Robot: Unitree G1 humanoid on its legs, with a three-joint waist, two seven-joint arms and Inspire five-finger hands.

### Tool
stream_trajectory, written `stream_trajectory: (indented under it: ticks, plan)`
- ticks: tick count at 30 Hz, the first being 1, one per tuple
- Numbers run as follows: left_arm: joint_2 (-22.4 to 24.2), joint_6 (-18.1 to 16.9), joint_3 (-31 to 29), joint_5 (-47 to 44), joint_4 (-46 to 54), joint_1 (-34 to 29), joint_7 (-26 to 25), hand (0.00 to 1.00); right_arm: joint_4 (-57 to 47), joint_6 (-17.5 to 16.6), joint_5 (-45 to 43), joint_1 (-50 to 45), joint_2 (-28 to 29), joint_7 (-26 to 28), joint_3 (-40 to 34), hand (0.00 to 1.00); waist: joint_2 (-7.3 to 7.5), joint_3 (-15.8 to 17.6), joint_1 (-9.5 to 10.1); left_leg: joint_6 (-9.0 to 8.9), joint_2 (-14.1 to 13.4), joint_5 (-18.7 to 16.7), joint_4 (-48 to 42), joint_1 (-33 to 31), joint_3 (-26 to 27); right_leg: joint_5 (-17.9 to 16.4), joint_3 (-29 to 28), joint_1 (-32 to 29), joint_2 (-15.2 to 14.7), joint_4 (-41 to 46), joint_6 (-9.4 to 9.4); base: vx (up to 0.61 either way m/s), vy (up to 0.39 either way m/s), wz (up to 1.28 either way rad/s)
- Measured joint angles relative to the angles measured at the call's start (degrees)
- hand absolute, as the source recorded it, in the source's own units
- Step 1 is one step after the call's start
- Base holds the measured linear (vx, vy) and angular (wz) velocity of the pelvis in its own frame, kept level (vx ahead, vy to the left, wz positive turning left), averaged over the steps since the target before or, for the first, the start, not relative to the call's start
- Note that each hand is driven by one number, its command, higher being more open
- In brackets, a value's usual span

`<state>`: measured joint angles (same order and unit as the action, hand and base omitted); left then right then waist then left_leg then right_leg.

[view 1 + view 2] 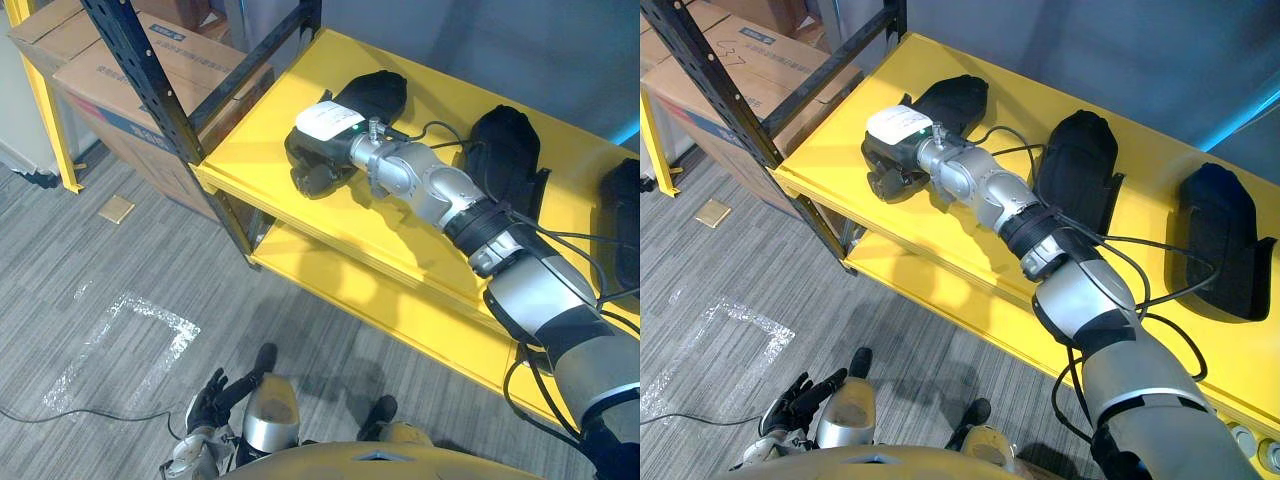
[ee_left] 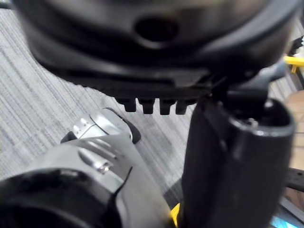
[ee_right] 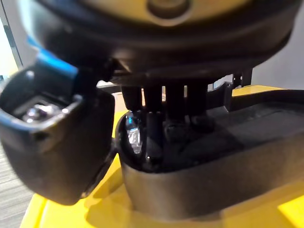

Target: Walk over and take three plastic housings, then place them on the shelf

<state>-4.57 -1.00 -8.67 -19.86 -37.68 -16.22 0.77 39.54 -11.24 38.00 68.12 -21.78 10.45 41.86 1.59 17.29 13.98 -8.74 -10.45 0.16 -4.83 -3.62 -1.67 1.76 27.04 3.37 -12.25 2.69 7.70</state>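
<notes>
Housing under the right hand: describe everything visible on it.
The housing is a black, matte, plastic-looking shell, elongated, with a rounded far end. It lies flat on the yellow shelf near its left end. The right hand sits on its near end, hiding that part; the wrist view shows an open hollow there.

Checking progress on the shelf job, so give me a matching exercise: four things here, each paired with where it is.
1 right hand
2 left hand
3 cardboard box
4 rightmost housing

A low over the grey carpet
B gripping the leftmost housing
C behind the black shelf post
D lying free on the yellow shelf

Pairs: 1-B, 2-A, 3-C, 4-D
</notes>
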Motion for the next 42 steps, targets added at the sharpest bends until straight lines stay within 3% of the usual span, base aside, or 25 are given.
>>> stream_trajectory:
  ticks: [12, 17, 21, 35, 36, 42]
  plan:
    - [-0.4, -0.3, 1.0, -0.3, 0.5, 0.0, 0.2, 1.00, 3.3, -7.6, 6.8, 1.1, -1.3, -7.7, 0.5, 0.00, -0.72, 0.4, 0.18, -0.03, 0.0, 0.1, -0.2, -1.3, -0.3, 0.0, 0.2, -1.1, 0.0, 0.2, 0.00, 0.00, 0.000, 0.01]
    - [-0.3, -0.3, 2.0, -0.4, 1.2, 0.1, 1.2, 1.00, 5.1, -11.0, 10.0, 4.2, -3.5, -10.9, 2.7, 0.00, -2.57, 1.5, 0.50, -0.03, 0.1, 0.2, -0.5, -2.2, -1.0, 0.0, 0.8, -1.5, -0.1, 0.3, 0.00, 0.00, -0.001, 0.06]
    - [-0.3, -0.6, 2.1, -0.9, 1.4, 0.2, 2.0, 1.00, 5.3, -12.7, 11.1, 4.9, -4.9, -12.3, 2.8, 0.00, -2.98, 1.7, 0.78, 0.02, 0.2, 0.3, -0.8, -3.2, -1.3, -0.5, 1.0, -2.7, -0.4, 1.5, -0.01, 0.00, 0.001, 0.05]
    - [-0.5, -0.3, 2.2, -5.0, 2.0, 0.2, 3.6, 1.00, 6.0, -13.2, 9.9, 7.5, -7.3, -12.2, 4.4, 0.00, -3.46, 3.7, 1.46, 0.45, 0.9, 0.7, -0.7, -3.2, -1.7, -2.1, 0.9, -4.0, -1.8, 5.2, 0.06, -0.02, 0.000, 0.02]
    - [-0.5, -0.2, 2.2, -5.0, 2.1, 0.2, 3.6, 1.00, 6.0, -13.2, 9.4, 7.5, -7.3, -12.2, 4.4, 1.00, -3.43, 3.7, 1.46, 0.35, 0.9, 0.8, -0.7, -3.2, -1.6, -2.1, 0.8, -4.2, -1.8, 5.3, 0.06, 0.00, -0.013, -0.04]
    - [-0.5, -0.2, 2.3, -4.8, 2.2, 0.2, 4.2, 1.00, 6.7, -13.1, 8.5, 7.5, -7.3, -11.6, 4.3, 1.00, -3.22, 3.8, 1.53, 0.35, 0.8, 0.9, -0.4, -2.8, -1.2, -2.1, 0.4, -4.1, -1.9, 5.3, 0.07, -0.01, -0.010, -0.03]
